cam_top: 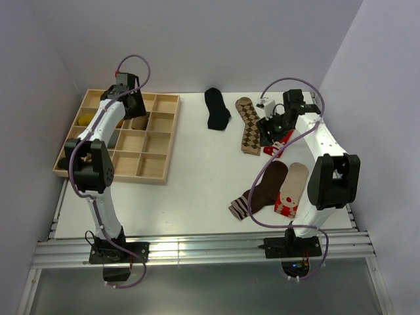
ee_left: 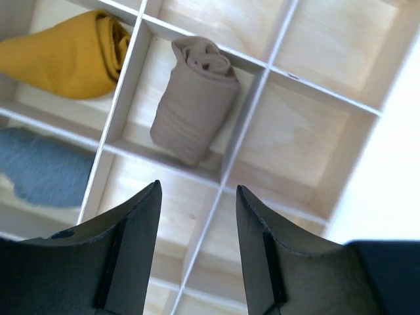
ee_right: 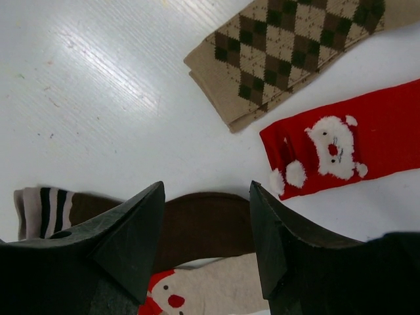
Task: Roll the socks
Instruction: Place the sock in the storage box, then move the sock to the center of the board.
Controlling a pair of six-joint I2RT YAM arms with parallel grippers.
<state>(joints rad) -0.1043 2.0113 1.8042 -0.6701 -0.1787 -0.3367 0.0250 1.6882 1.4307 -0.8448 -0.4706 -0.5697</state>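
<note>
Several socks lie flat on the right of the table: a black one (cam_top: 216,109), a brown argyle one (cam_top: 249,125) (ee_right: 282,52), a red one with a white figure (cam_top: 279,144) (ee_right: 341,147), a dark brown one with a striped cuff (cam_top: 259,190) (ee_right: 197,226), and a tan one with a red cuff (cam_top: 293,189) (ee_right: 210,292). My right gripper (cam_top: 272,128) (ee_right: 207,190) hovers open above the brown sock's toe, nothing between its fingers. My left gripper (cam_top: 131,108) (ee_left: 197,190) is open over the wooden tray (cam_top: 157,172), just short of a rolled tan sock (ee_left: 195,98) lying in a compartment.
The tray's other compartments hold a rolled yellow sock (ee_left: 69,56) and a blue-grey one (ee_left: 39,167). Thin wooden dividers (ee_left: 252,111) separate the cells. Walls close in the left, back and right of the table.
</note>
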